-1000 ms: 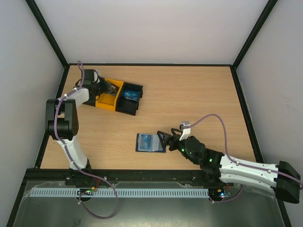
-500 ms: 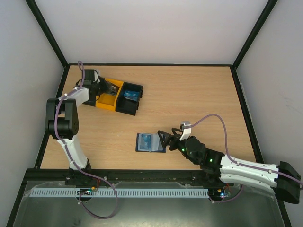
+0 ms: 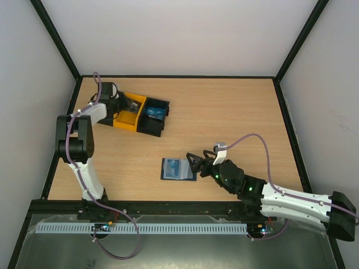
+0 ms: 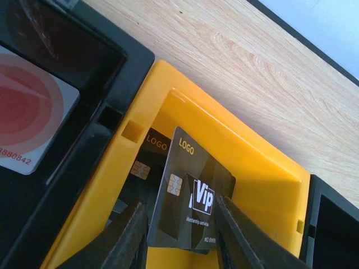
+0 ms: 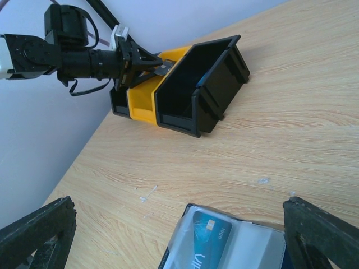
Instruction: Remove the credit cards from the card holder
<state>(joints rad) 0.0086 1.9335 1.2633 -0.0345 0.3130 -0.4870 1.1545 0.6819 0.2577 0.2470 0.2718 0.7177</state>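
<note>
Top view: shows the card holder lying open on the counter, near centre, with a blue credit card in its pocket. Shows the right hand spread wide just right of it. Shows the left hand far left, down in a yellow bin beside a black bin.

Left wrist: finds the fingers parted either side of a black credit card leaning in the yellow bin, over a second dark card; cannot tell whether pinching it. Catches a red-and-white card in a black compartment to the left.

Right wrist: looks past wide-spread fingers onto the card holder at the bottom, blue credit card tucked inside; pinches nothing.
</note>
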